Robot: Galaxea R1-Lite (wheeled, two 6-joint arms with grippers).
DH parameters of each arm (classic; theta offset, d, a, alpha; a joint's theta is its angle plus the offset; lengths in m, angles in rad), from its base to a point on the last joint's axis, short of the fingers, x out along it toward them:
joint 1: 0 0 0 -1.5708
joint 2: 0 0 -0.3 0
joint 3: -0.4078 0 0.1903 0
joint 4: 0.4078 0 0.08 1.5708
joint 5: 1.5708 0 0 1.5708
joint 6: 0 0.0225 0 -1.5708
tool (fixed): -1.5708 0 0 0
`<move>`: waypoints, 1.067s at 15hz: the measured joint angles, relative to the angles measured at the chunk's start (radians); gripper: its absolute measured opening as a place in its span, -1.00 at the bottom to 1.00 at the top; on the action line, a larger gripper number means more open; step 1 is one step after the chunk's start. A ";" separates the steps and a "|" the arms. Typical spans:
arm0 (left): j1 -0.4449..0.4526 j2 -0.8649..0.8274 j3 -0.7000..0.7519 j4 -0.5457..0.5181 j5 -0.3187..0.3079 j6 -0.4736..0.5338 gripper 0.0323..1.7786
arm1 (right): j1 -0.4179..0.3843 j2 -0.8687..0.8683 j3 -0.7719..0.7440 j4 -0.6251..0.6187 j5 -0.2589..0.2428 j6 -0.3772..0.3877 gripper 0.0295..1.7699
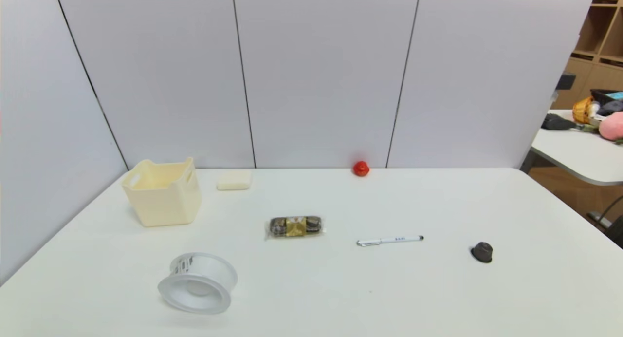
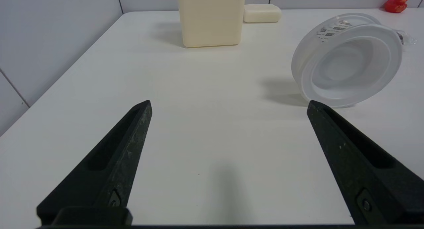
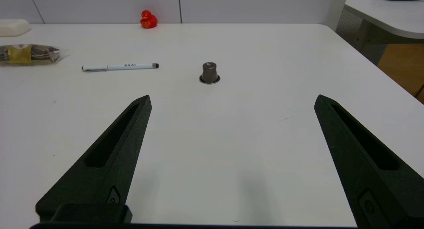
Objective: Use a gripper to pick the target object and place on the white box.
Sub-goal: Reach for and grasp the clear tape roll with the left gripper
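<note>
Nothing done yet: cup (image 1: 197, 282) lies on its side at 5 o'clock from the empty bin (image 1: 163, 193); left gripper (image 2: 228, 105) and right gripper (image 3: 232, 100) both wide open, holding nothing.

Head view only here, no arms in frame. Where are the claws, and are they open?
Observer: Left claw open, low over the table, cup ahead of it, off toward one finger.
Operator: Cup upright?
Observer: No, on its side, open mouth facing the left claw; box stands beyond.
Operator: Right one?
Observer: Right claw open, holding nothing, capsule upright on its rim ahead of it.
</note>
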 joint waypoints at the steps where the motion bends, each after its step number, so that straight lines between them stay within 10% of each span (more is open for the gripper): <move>1: 0.000 0.000 0.000 0.000 0.000 0.000 0.90 | 0.000 0.000 0.000 0.000 0.000 0.000 0.92; 16: 0.000 0.000 0.000 0.000 0.011 -0.014 0.90 | 0.000 0.000 0.000 0.000 0.000 0.000 0.92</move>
